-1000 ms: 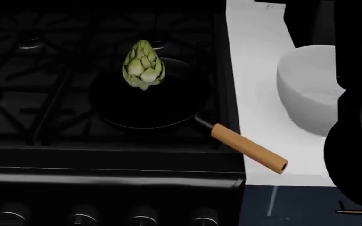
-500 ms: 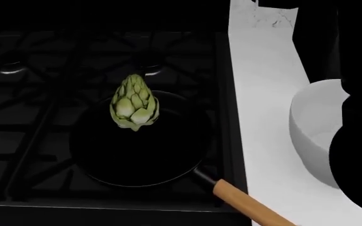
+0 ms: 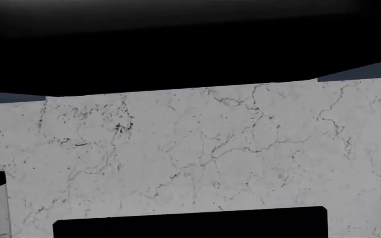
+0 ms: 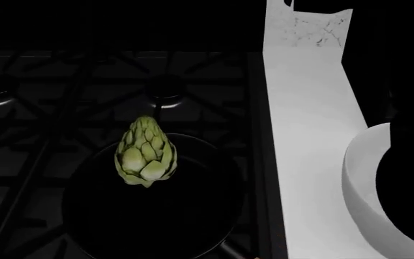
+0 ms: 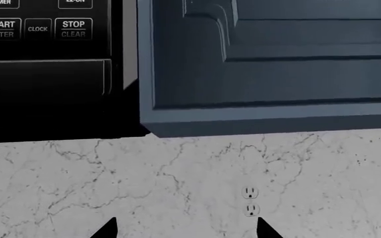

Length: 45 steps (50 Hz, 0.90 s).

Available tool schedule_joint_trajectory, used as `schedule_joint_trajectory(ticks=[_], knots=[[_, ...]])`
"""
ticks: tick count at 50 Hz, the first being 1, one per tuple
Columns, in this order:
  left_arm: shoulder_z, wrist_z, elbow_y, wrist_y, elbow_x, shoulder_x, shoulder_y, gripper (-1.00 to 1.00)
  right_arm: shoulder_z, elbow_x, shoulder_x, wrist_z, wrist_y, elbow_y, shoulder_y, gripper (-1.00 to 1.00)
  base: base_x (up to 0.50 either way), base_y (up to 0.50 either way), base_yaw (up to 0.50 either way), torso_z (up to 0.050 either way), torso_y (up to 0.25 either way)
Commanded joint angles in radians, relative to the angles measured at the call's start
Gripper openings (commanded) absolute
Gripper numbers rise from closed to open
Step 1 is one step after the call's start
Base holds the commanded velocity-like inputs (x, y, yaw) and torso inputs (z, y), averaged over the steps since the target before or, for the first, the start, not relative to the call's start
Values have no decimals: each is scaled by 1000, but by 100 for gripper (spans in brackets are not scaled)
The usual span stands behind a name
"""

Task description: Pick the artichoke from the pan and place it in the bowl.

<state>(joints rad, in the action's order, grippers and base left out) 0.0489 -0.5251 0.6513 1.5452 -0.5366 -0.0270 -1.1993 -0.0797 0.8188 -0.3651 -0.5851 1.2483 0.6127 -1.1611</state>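
Note:
The pale yellow-green artichoke (image 4: 146,153) stands upright at the far edge of the black pan (image 4: 200,208) on the stove. Most of the pan's handle is out of view. The white bowl (image 4: 361,181) sits on the white counter to the right, partly hidden by my dark right arm (image 4: 408,183). In the right wrist view, the right gripper (image 5: 187,233) shows only two black fingertips (image 5: 107,231) set wide apart and empty, facing the marble wall. The left wrist view shows only a black block (image 3: 190,224) in front of the marble. Its jaws do not show.
Black stove grates (image 4: 63,91) surround the pan. A narrow white counter strip (image 4: 308,124) runs between stove and bowl. The right wrist view shows a wall outlet (image 5: 249,201), a blue cabinet (image 5: 277,64) and a microwave panel (image 5: 38,29) above.
The head view has shifted forward. The artichoke and pan sit lower in the frame, most of the handle has left view and the bowl has slid to the right edge. The artichoke stays in the pan.

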Motion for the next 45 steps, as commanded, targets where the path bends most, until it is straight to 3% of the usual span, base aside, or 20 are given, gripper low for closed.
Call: schedule_joint_trajectory(ticks=[1,13,24,38,45], knots=[[-33,-9,22,13,3,15,14,100,-19,-13,19,29,-17,22,5,100,0,0,0,0,0],[-42,-7,23,7,11,12,27,100,11,-6,27,4,25,-15,-40,100,0,0,0,0,1],[-70,5,23,-6,26,6,46,100,123,33,178,3,81,-175,-160,100,0,0,0,0,0],[-69,13,22,-1,34,-5,43,100,298,-70,285,35,-60,-416,-127,100,0,0,0,0,0],[-88,15,12,-13,39,-4,48,100,363,-71,339,-31,-18,-473,-91,100,0,0,0,0,0]])
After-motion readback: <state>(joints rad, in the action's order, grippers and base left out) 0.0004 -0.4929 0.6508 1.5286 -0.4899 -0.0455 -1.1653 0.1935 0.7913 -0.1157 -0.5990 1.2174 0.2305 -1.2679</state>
